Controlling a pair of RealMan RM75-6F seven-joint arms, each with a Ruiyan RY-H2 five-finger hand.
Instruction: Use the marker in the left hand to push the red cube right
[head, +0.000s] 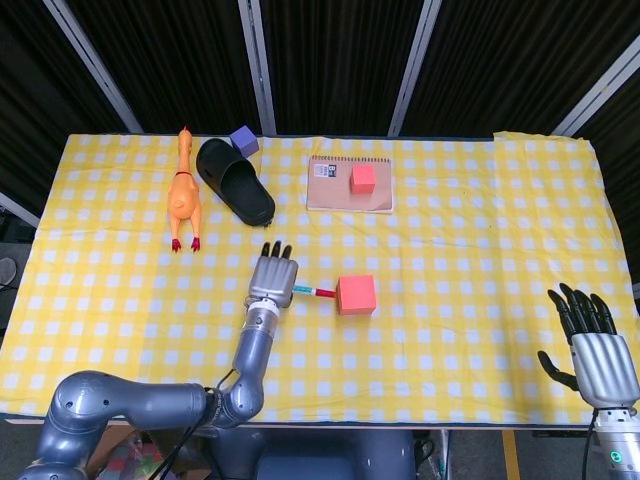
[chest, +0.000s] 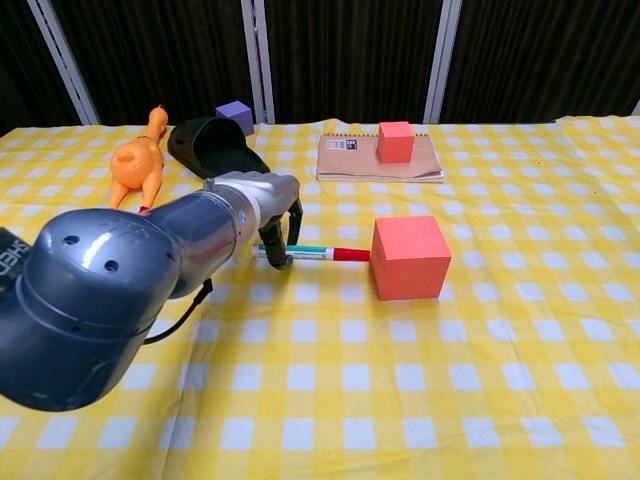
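A red cube (head: 356, 295) (chest: 410, 257) sits on the yellow checked cloth near the table's middle. My left hand (head: 272, 279) (chest: 268, 205) holds a marker (head: 312, 292) (chest: 305, 252) that lies level, pointing right. Its red tip touches the cube's left face. My right hand (head: 594, 345) hangs open off the table's near right corner, far from the cube; the chest view does not show it.
A notebook (head: 335, 194) (chest: 355, 160) with a smaller red cube (head: 363, 178) (chest: 396, 141) on it lies behind. At the back left are a black slipper (head: 234, 181) (chest: 212, 148), a purple cube (head: 243, 139) (chest: 234, 115) and a rubber chicken (head: 183, 192) (chest: 139, 159).
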